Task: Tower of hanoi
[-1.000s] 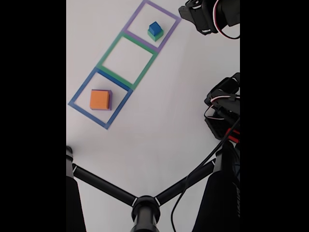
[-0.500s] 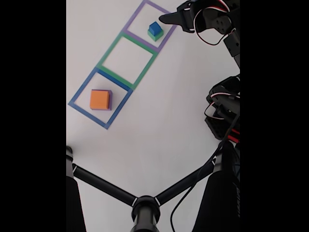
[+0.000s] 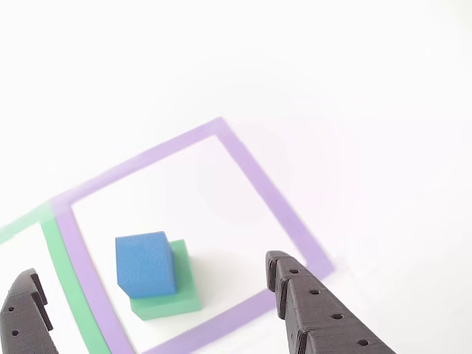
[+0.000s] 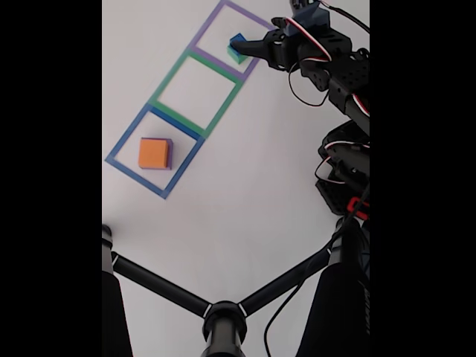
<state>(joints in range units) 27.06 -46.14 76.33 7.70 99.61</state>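
Fixed view: my pincer (image 4: 242, 49) gapes wide around the small matte blue cube (image 3: 144, 263) atop the green block (image 3: 173, 299); orange block (image 4: 152, 152) stack awaits at the surface's near square.

Count: four blocks, three square outlines, one arm with one gripper.

Blocks: one blue cube (image 3: 144, 263) sits on one green block (image 3: 171, 297) inside the purple outline (image 4: 256, 22) at the far right of the fixed view; one orange block (image 4: 152, 152) lies on one purple slab (image 4: 170, 154), which shows as a thin edge at its right side, inside the blue outline (image 4: 119, 145) at the near left. One green outline (image 4: 169, 76) lies between those two and holds no block. One gripper (image 3: 155, 310) has two dark fingers (image 3: 310, 310), one at each lower corner of the other view. One black stand (image 4: 223, 320) with two struts shows at the near edge.
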